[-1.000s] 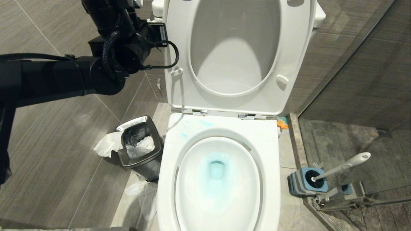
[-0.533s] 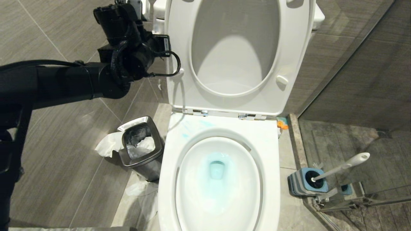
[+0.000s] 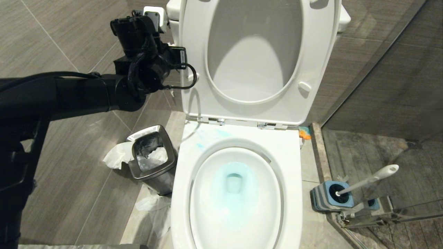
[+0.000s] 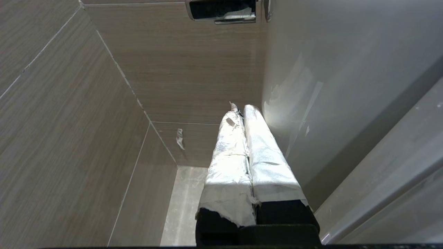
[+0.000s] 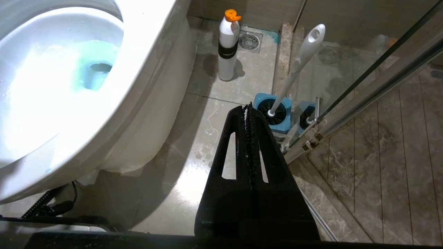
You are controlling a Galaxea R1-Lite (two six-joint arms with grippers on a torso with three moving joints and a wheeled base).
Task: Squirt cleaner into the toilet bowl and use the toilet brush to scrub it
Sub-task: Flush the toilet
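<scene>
Left arm point(image 3: 138, 79) up at the bowl's point(image 3: 180, 180) ten o'clock, by the raised lid point(image 3: 193, 52).
Both arms' fingers point(image 4: 242, 138) together, empty; brush point(image 3: 367, 180) parked in its holder at three o'clock, cleaner point(image 3: 235, 183) tinting the water.

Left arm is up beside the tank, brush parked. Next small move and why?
Probably press on toward the chrome flush lever: the shut left gripper points at it beside the tank, the toilet bowl holds blue cleaner, and the toilet brush sits in its holder.
</scene>
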